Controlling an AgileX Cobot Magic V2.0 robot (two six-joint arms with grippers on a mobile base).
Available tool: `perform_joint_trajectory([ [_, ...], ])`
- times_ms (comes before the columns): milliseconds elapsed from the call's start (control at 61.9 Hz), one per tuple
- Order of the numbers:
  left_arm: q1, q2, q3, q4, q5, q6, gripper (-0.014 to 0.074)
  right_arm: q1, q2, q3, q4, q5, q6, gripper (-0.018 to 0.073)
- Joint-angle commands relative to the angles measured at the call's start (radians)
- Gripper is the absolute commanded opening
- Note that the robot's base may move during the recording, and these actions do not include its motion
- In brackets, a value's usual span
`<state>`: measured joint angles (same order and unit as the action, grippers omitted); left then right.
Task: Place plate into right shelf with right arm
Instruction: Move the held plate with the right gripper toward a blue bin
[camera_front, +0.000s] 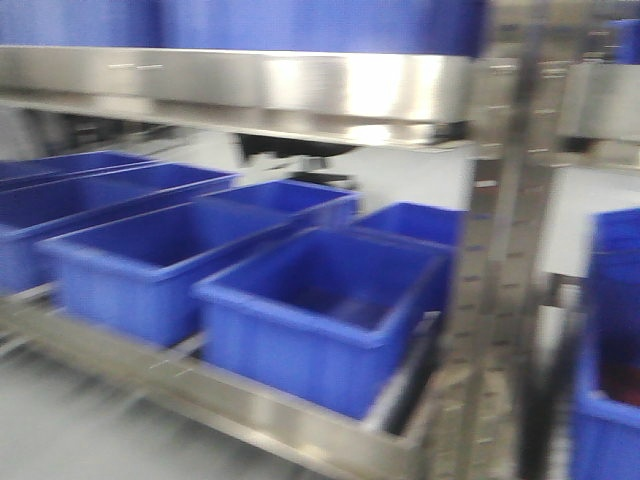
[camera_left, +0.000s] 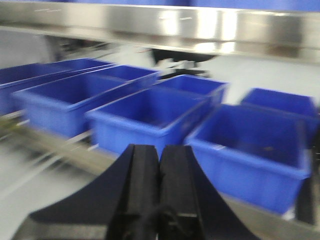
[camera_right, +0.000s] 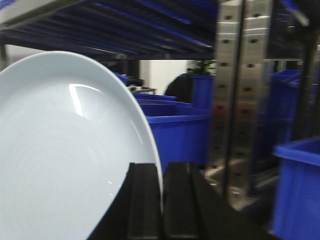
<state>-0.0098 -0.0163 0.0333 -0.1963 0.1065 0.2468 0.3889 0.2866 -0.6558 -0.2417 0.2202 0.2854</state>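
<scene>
Right hand (camera_right: 162, 172): pinching plate (camera_right: 65, 150) rim, plate at frame left.
Left hand (camera_left: 159, 160): pressed together.
Blue bins (camera_left: 150, 115): mid-frame, blurred.

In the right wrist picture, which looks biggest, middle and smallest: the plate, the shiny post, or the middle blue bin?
Biggest: plate, but it's nearest the camera, so that may fool you.
Middle: post.
Smallest: blue bin.
</scene>
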Motion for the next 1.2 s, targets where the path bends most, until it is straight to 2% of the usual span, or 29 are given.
perform_joint_trajectory([
  [0,-0.007,-0.012,0.008,-0.004,-0.078,-0.002,-0.0047,0.0,0.015,-0.029,-0.011,-0.094,-0.005,0.0064],
  [1179,-0.001,-0.012,0.008,-0.004,-0.078,-0.002,-0.0047,0.0,0.015,-0.029,-0.011,-0.094,-0.005,0.0064],
])
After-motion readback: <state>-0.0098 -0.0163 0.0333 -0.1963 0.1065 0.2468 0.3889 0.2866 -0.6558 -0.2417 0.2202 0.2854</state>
